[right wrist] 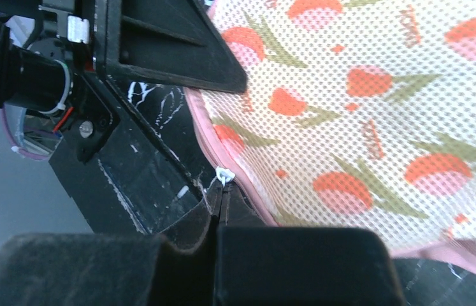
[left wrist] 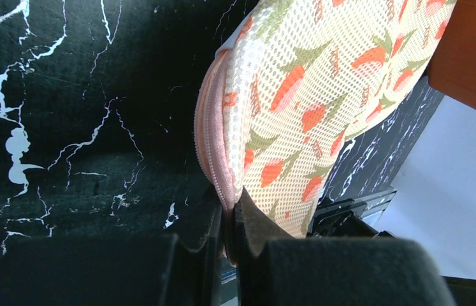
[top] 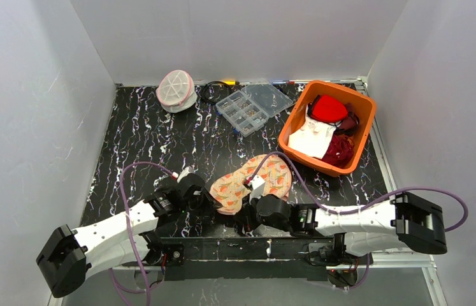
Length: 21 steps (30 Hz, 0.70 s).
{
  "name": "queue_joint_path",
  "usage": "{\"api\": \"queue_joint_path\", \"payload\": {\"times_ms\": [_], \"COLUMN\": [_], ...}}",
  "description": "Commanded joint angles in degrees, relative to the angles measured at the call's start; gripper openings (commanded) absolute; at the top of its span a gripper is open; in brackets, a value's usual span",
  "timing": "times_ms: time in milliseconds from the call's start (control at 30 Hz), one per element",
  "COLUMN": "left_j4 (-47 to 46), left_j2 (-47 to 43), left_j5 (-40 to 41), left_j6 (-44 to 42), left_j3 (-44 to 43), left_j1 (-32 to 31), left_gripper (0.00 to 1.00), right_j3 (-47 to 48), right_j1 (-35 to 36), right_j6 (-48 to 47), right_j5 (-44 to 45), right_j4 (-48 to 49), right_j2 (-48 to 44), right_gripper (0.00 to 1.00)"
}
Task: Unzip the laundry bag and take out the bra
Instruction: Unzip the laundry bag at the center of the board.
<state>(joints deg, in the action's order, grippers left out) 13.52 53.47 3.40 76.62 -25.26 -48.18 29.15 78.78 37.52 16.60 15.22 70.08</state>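
— As both hands are on it, where does the laundry bag sit?

— The tulip-print mesh laundry bag (top: 267, 175) lies on the tabletop (top: 158, 140) right in front of the arm bases, beside the orange bin (top: 299, 127). A white dome mesh pod (top: 176, 89) stands far back by the wall, with no hand near it.

— And the grips?

— The left hand (left wrist: 229, 210) has its fingers pressed together on the pink zip rim (left wrist: 213, 153), pinching that edge. The right hand (right wrist: 217, 204) is closed too, nipping what looks like the small white zip pull (right wrist: 223, 174) at the rim's near side.

— So how far along is it?

— Early, I'd judge. One hand anchors the bag, the other has the pull, and the rim looks unzipped where the left wrist view shows it. An opening shows, but no bra.

— What's left?

— Nearly everything: running the pull further round the rim, spreading the mesh, then reaching in for the bra.
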Motion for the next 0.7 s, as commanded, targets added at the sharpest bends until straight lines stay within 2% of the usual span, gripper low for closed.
{"api": "queue_joint_path", "payload": {"times_ms": [0,233,433,600,667], "left_j4": [2.4,-0.4,-0.1,0.4,0.2], "left_j2": [-0.5,-0.1,0.4,2.1,3.6], "left_j5": [1.9,-0.7,-1.9,-3.4,-6.5], "left_j6": [-3.4,-6.3,-7.9,-10.9,-12.9], "left_j3": [-1.3,-1.1,-1.4,-2.7,-3.7], "left_j1": [0.3,0.9,2.2,6.7,8.9], "left_gripper": [0.0,0.0,0.0,0.0,0.0], "right_j3": [-1.0,-2.8,-4.0,-3.6,-2.9], "right_j1": [0.1,0.1,0.0,-0.2,-0.7], "right_j6": [-0.3,1.9,1.3,-2.2,-2.8], "right_j5": [6.8,14.2,16.2,16.3,15.2], "right_j4": [-7.3,-13.6,-15.1,-18.2,-19.0], "right_j2": [-4.3,-8.9,-12.0,-13.4,-12.7], "right_gripper": [0.01,0.01,0.01,0.01,0.01]}}
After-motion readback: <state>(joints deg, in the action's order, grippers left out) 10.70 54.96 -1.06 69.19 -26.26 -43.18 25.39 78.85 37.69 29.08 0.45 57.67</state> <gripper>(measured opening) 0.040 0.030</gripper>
